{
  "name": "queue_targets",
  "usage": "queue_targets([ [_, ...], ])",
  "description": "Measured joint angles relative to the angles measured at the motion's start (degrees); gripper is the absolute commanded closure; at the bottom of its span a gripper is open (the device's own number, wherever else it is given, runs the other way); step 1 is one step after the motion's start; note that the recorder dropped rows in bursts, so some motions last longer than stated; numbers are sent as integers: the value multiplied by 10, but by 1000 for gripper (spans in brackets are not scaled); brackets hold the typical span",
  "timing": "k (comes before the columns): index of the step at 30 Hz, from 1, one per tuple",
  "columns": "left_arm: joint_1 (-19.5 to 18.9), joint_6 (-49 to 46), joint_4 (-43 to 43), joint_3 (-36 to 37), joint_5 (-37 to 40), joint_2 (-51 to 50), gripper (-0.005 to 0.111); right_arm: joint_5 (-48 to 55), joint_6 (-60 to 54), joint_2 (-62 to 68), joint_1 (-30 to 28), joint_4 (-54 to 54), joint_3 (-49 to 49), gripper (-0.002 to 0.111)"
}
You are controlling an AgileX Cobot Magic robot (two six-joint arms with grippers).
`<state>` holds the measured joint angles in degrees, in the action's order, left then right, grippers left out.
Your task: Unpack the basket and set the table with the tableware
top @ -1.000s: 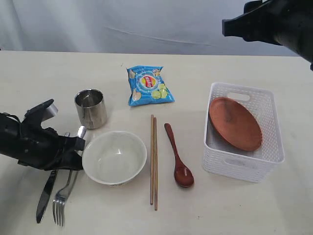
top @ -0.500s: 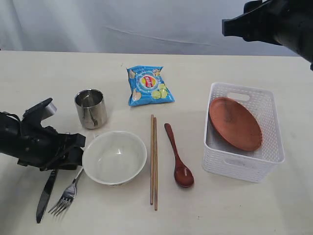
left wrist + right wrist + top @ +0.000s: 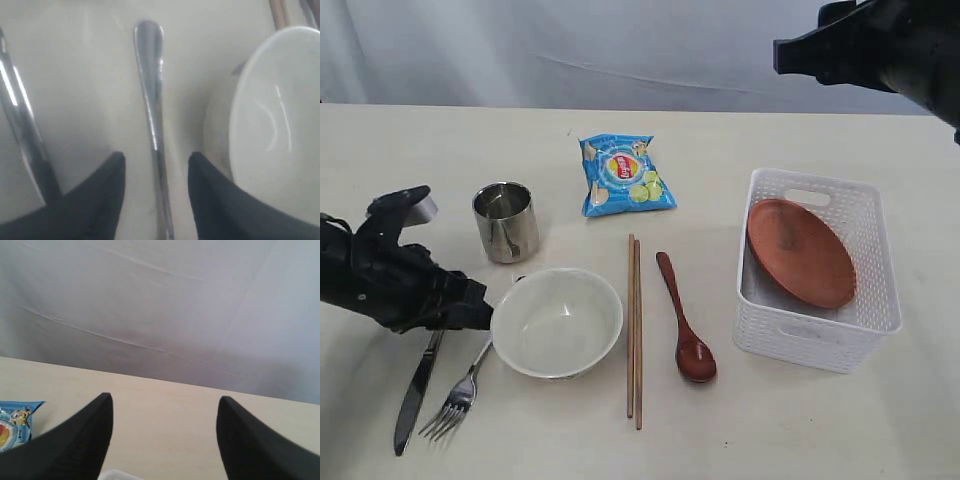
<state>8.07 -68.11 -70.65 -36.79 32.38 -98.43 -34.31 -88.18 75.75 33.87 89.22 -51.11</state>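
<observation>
The round brown plate [image 3: 798, 252] leans tilted inside the white basket [image 3: 814, 345] on the right. On the table [image 3: 770, 440] lie the white bowl [image 3: 557, 322], steel cup [image 3: 505, 221], chopsticks [image 3: 634, 330] and dark wooden spoon [image 3: 684, 322]. The fork [image 3: 458, 392] and knife [image 3: 414, 394] rest at the front left. My left gripper [image 3: 470, 310] sits low beside the bowl [image 3: 275, 115], open, its fingers either side of the fork handle [image 3: 150, 75] without pinching it; the knife [image 3: 20, 125] lies beside. My right gripper [image 3: 800, 55] hangs high at the back right, open [image 3: 164, 399] and empty.
A blue crisp packet [image 3: 625, 175] lies behind the chopsticks, its corner [image 3: 12, 427] showing in the right wrist view. A grey cloth backdrop [image 3: 570, 50] closes off the table's far edge. The basket's white rim [image 3: 112, 475] peeks in below the right fingers.
The fork has swung so its handle points toward the bowl. My left arm has barely moved, but its gripper has opened. The right arm has not moved.
</observation>
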Motion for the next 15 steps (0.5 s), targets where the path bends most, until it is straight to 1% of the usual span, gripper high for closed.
queue_targets([
  [3, 0, 27, 61, -12, -21, 17, 67, 5, 0, 0, 0, 0, 0, 51],
  [6, 0, 58, 120, -22, -24, 35, 67, 21, 0, 0, 0, 0, 0, 51],
  [8, 0, 70, 143, -23, -24, 46, 67, 27, 0, 0, 0, 0, 0, 51],
  [10, 8, 84, 166, -23, -25, 55, 67, 29, 0, 0, 0, 0, 0, 51],
  [13, 43, 127, 218, -23, -25, 67, 67, 29, 0, 0, 0, 0, 0, 51],
  [15, 78, 172, 277, -24, -34, 68, 67, 29, 0, 0, 0, 0, 0, 51],
])
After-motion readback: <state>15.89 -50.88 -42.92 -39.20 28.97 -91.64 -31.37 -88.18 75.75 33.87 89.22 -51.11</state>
